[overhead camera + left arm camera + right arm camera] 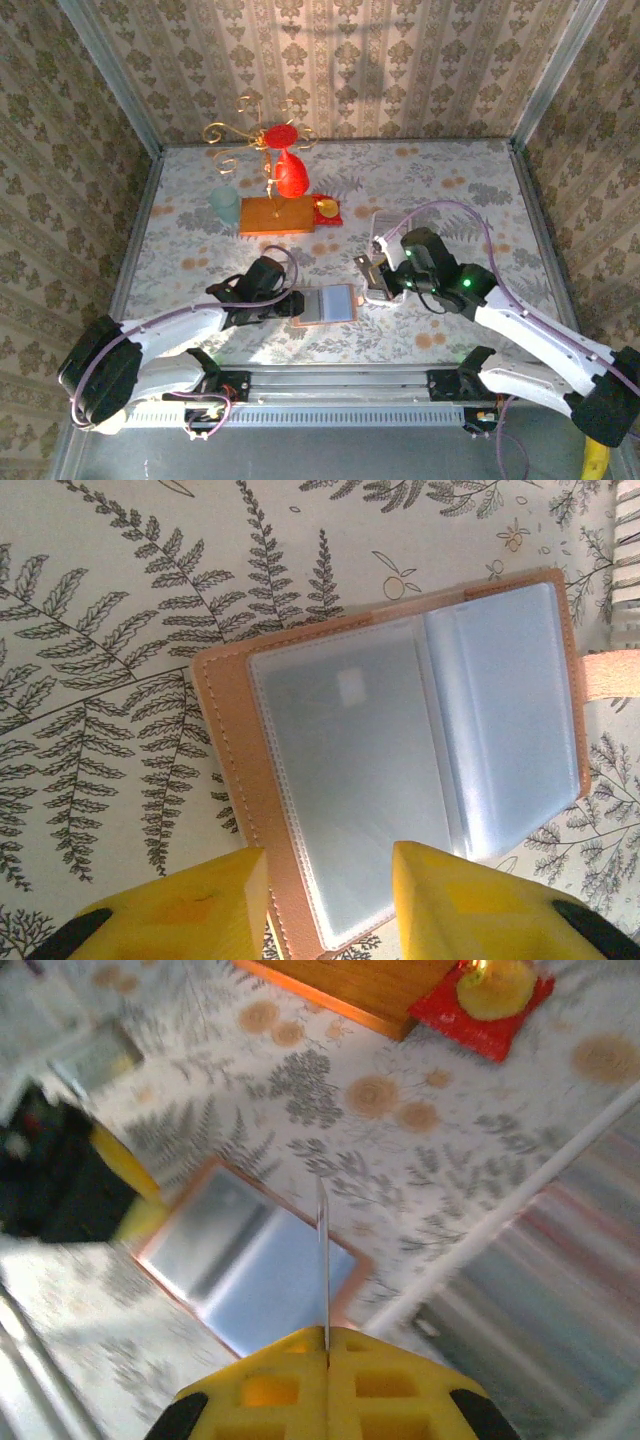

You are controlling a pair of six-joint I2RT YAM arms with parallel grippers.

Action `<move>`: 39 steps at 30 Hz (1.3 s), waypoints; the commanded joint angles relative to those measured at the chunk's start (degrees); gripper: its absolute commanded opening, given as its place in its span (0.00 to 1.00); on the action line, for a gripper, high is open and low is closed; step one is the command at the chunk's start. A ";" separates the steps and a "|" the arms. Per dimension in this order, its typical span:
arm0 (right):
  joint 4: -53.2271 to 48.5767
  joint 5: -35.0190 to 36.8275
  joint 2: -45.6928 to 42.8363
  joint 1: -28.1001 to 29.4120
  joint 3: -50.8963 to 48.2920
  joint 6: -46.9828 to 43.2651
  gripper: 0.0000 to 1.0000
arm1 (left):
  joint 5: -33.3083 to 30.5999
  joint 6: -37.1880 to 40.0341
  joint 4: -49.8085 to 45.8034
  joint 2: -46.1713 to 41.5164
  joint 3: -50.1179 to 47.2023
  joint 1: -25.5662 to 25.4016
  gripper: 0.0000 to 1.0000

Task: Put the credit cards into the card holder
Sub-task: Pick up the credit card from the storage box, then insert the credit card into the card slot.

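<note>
The card holder (pixel 327 303) lies open on the floral table, tan leather with clear sleeves (pixel 400 770). My left gripper (pixel 330 900) is open at the holder's left end, its yellow fingers standing either side of the near corner. In the top view the left gripper (pixel 288 300) sits at that left edge. My right gripper (pixel 327 1345) is shut on one thin credit card (pixel 323 1250), seen edge-on and held upright above the holder's (pixel 250 1260) right part. In the top view the right gripper (pixel 373 285) hangs just right of the holder.
A long white tray (pixel 388 222) lies behind the right arm, its rim (pixel 500 1230) close to my right fingers. At the back stand an orange wooden block (pixel 275 213), a red glass (pixel 290 175), a pale cup (pixel 225 206) and a red packet (pixel 328 209). Patterned walls close in the table.
</note>
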 commanded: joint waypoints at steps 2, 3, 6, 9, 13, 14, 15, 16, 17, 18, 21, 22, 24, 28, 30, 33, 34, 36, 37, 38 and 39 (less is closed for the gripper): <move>8.38 -3.82 3.39 1.83 -1.70 32.05 0.00 | -0.81 -1.00 -1.55 1.21 1.14 -0.62 0.38; 9.48 -3.32 4.00 2.37 -2.30 34.74 0.00 | -0.85 -1.00 -1.61 1.30 1.14 -0.64 0.38; 9.69 -2.09 5.76 3.52 -2.88 38.78 0.00 | -0.93 -1.20 -1.50 1.70 1.06 -0.74 0.38; 11.72 -3.51 8.65 4.34 -3.92 41.29 0.00 | -0.82 -1.43 -1.00 2.49 1.14 -0.88 0.37; 13.52 -2.88 12.99 5.65 -4.21 42.86 0.00 | -1.06 -1.57 -0.84 3.49 1.49 -1.09 0.37; 14.14 -2.66 14.01 6.01 -4.21 43.10 0.00 | -1.47 -1.70 -1.12 3.57 1.41 -1.10 0.36; 14.95 -2.54 15.16 6.22 -4.21 43.41 0.00 | -1.82 -1.66 -1.30 3.55 1.32 -1.09 0.36; 15.62 -2.04 16.02 6.64 -4.30 43.73 0.00 | -2.23 -1.70 -1.59 3.51 1.32 -1.06 0.36; 16.52 -1.68 17.18 7.23 -4.22 43.76 0.00 | -2.88 -1.70 -2.15 3.34 1.32 -1.06 0.36; 16.93 -1.01 18.19 7.82 -3.89 43.55 0.00 | -3.42 -1.62 -2.74 3.20 1.31 -1.05 0.36; 18.59 1.37 21.16 9.85 -3.25 43.03 0.00 | -3.57 -1.65 -2.53 2.99 0.84 -1.08 0.36; 19.42 1.77 21.82 10.32 -3.25 43.01 0.00 | -3.41 -1.83 -2.22 3.09 0.63 -1.06 0.36; 21.41 2.40 24.82 10.81 -3.41 43.38 0.00 | -3.23 -1.97 -2.09 3.72 0.53 -1.11 0.33; 26.00 2.64 28.35 11.38 -4.30 44.44 0.00 | -2.97 -2.14 -1.46 4.21 0.28 -1.06 0.30; 27.09 3.24 29.50 11.56 -4.56 44.53 0.00 | -3.05 -2.14 -1.49 4.21 0.01 -1.07 0.28; 28.21 4.26 30.11 11.60 -5.49 45.11 0.00 | -3.23 -2.21 -1.38 4.30 -0.47 -1.11 0.26; 29.05 4.59 30.18 11.58 -6.02 45.48 0.00 | -3.13 -2.23 -1.25 4.30 -0.61 -1.11 0.26; 31.41 4.72 30.18 11.67 -7.11 46.06 0.00 | -3.05 -2.31 -1.21 4.38 -0.83 -1.11 0.25; 32.02 4.74 30.35 11.70 -7.41 46.37 0.00 | -3.05 -2.27 -1.20 4.38 -0.88 -1.11 0.24; 32.36 4.72 30.54 11.74 -7.55 46.48 0.00 | -3.03 -2.31 -1.14 4.38 -0.97 -1.11 0.24; 32.43 4.61 30.84 11.70 -7.55 46.47 0.00 | -3.05 -2.34 -1.04 4.38 -1.05 -1.06 0.24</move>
